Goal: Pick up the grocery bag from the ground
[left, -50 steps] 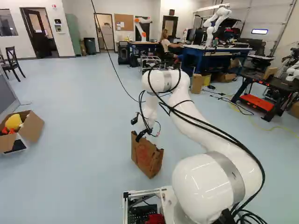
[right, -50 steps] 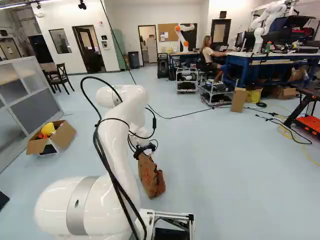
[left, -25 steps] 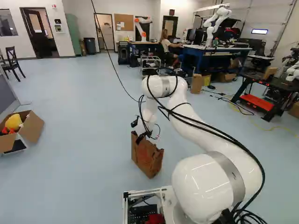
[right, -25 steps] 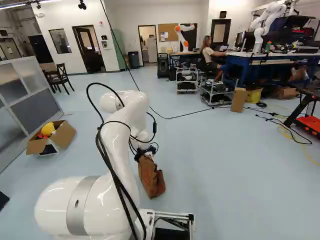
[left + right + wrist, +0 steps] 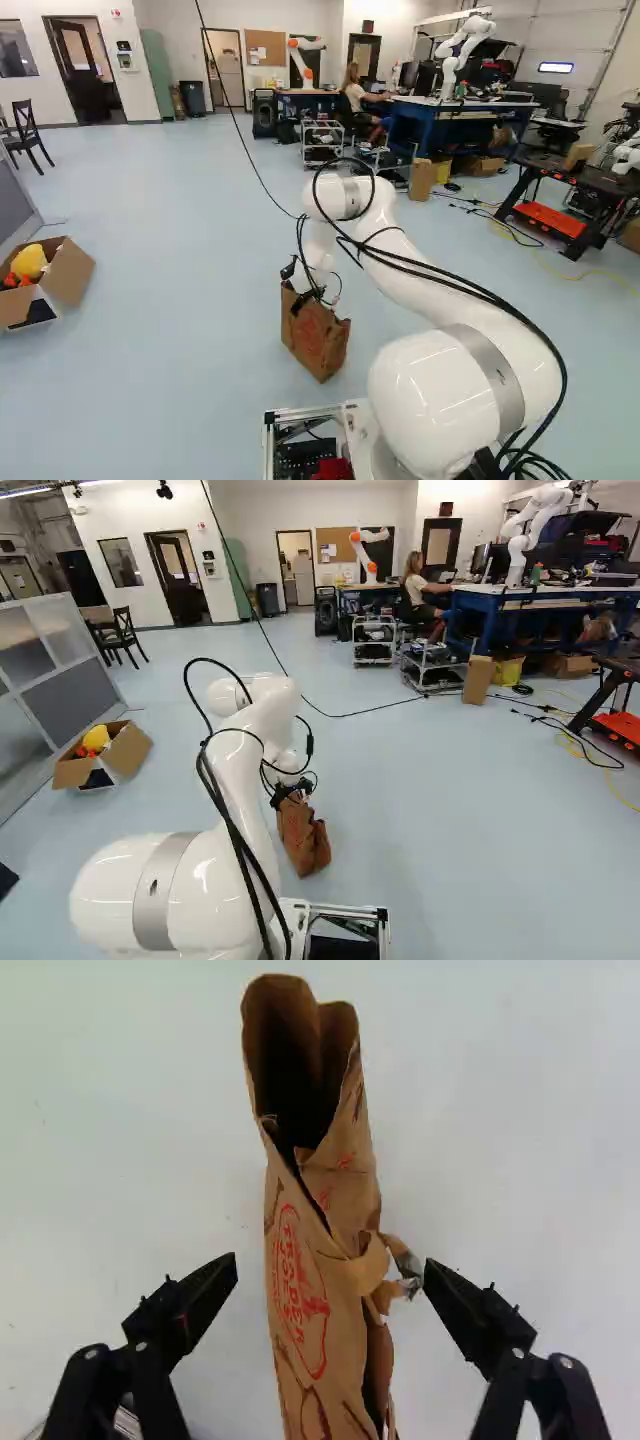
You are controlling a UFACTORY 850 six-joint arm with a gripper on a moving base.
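A brown paper grocery bag point(image 5: 316, 336) stands upright on the floor, below the arm's wrist. My gripper point(image 5: 308, 287) is at the bag's top edge in the left base view. Seen from the wrist, the bag point(image 5: 318, 1230) runs between the widely spread fingers of the gripper point(image 5: 330, 1272), its crumpled mouth partly open and red print on its side. One finger stands apart from the paper; a torn, curled handle piece reaches close to the other fingertip, and whether they touch I cannot tell.
An open cardboard box point(image 5: 125, 750) with yellow and red things stands on the floor at the left of the right base view. Farther off are blue workbenches point(image 5: 490, 605), metal carts point(image 5: 432, 670) and another robot point(image 5: 535, 525). A cable point(image 5: 365, 712) crosses the floor.
The arm has lowered, bringing the gripper farther down to the bag's top. The bag stands where it was, and the base has not moved.
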